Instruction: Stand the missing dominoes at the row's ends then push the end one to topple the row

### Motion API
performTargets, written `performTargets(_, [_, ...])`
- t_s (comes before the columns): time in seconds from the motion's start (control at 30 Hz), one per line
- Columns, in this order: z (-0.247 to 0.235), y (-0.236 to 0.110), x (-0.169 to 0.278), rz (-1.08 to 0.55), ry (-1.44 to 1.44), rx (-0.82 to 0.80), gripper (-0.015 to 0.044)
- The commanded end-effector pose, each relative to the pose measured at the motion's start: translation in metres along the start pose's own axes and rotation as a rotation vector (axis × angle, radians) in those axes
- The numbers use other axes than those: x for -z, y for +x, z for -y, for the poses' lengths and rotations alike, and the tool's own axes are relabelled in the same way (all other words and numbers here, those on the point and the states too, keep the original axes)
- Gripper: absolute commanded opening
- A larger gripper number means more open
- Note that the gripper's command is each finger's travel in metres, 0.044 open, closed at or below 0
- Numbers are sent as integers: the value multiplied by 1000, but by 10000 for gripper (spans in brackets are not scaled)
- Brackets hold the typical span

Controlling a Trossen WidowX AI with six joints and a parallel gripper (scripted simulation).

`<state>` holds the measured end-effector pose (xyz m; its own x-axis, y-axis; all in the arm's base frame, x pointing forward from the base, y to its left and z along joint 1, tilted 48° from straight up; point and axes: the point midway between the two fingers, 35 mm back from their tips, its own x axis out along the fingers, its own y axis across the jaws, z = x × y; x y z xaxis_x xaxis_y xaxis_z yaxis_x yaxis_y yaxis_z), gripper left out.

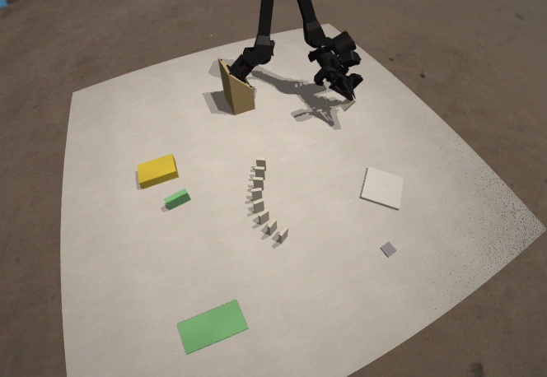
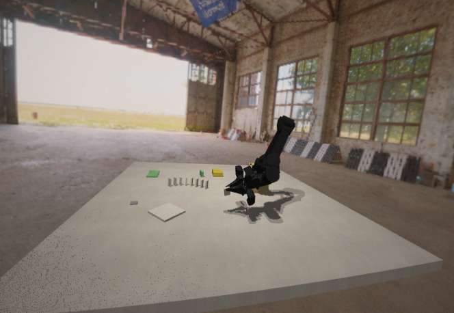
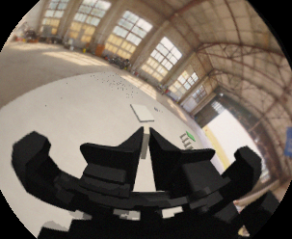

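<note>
A curved row of several pale dominoes (image 1: 259, 196) (image 2: 187, 182) stands upright in the middle of the white table (image 1: 110, 253). It also shows small and far off in the wrist view (image 3: 188, 142). My gripper (image 1: 350, 92) (image 2: 241, 192) (image 3: 146, 128) is low over the table at the back right, well away from the row. It is tilted, with its fingers pointing down and forward. It is shut on a thin pale domino (image 3: 142, 153), which shows only as a sliver between the fingers.
A tan wedge (image 1: 238, 88) holds the arm's base. A yellow block (image 1: 156, 169) (image 2: 217, 172) and a small green block (image 1: 177, 198) lie left of the row. A flat green sheet (image 1: 212, 325), a white tile (image 1: 382, 187) (image 2: 166, 211) and a small grey square (image 1: 388, 249) also lie on the table.
</note>
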<state>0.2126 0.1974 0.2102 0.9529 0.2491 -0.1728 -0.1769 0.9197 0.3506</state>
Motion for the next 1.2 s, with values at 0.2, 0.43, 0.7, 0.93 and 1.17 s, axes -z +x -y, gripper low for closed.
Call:
performTargets(0.2, [8, -28, -4, 152, 224, 12, 20])
performTargets(0.43, [19, -47, -3, 222, 389, 26, 20])
performTargets(0.7, [30, -59, -1, 256, 501, 40, 20])
performTargets(0.93, [30, -59, -1, 256, 501, 40, 20])
performTargets(1.17, [30, -59, -1, 256, 501, 40, 20])
